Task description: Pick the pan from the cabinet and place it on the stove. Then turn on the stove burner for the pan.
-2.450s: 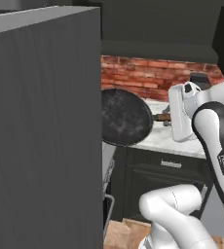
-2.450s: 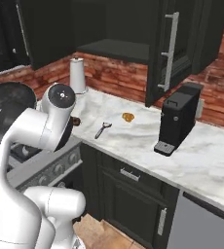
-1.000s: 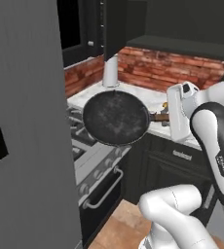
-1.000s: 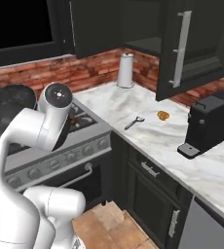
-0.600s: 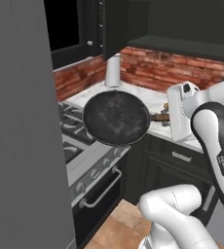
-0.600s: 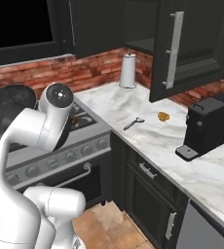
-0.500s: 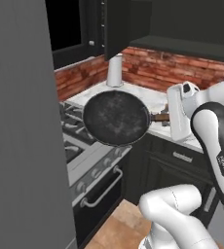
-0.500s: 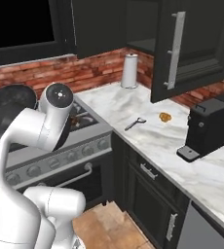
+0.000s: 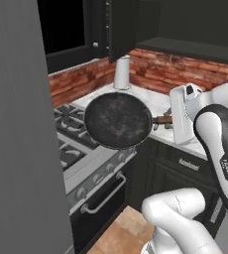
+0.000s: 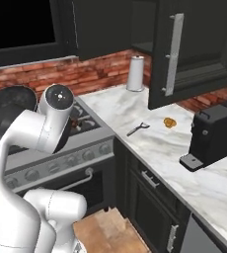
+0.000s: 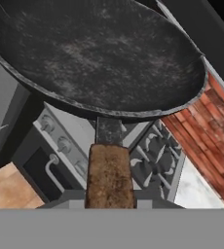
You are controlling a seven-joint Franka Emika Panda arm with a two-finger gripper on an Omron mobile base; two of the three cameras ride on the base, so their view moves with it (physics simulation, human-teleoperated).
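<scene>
Above the front edge of the stove [image 9: 81,149], the pan [image 9: 118,120] is hanging in the air, tipped so its speckled inside is facing the left base camera. Its brown handle [image 11: 109,176] is running back into the gripper [image 9: 171,119], which is clamped on it, though the fingertips themselves seem hidden behind the handle. Beyond, a peeler [image 10: 137,129] is lying on the marble counter [image 10: 194,163], and the cabinet [image 10: 194,49] door is standing open.
</scene>
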